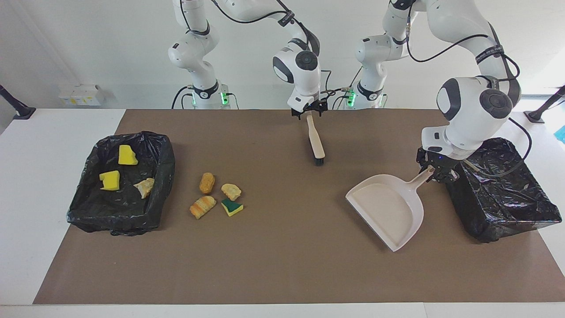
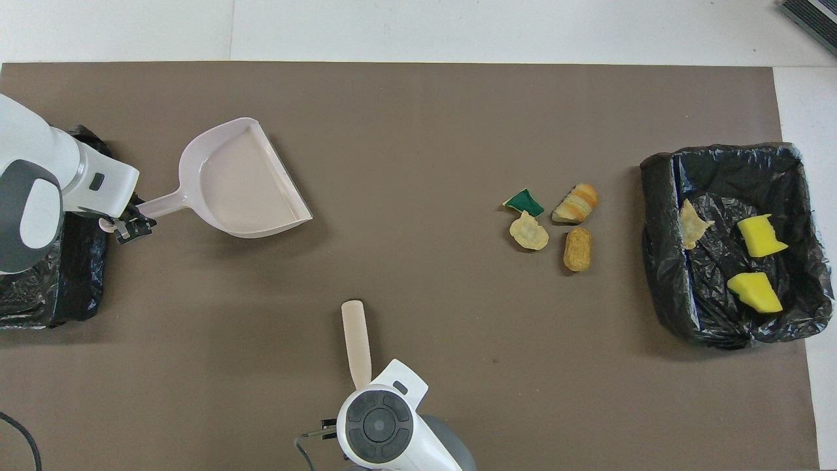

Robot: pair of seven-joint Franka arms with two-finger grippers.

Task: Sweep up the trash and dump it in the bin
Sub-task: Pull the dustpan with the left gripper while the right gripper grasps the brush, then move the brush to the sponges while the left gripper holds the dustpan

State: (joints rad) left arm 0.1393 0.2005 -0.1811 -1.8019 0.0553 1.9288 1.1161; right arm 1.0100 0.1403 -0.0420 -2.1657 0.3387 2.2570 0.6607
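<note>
While the right gripper (image 1: 308, 114) closes on a brush (image 1: 316, 143), the left gripper (image 1: 435, 172) grips the dustpan (image 1: 388, 210) beside four scraps (image 1: 216, 195).

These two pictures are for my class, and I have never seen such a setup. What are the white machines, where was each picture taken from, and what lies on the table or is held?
The white machines are two robot arms with two-finger grippers. One picture faces them across the table; the other looks down from above their end. The left gripper holds the handle of a beige dustpan, beside a black-lined bin. The right gripper is closing on the handle of a brush. Four scraps lie on the brown mat. Another black-lined bin beside them holds three more scraps.
</note>
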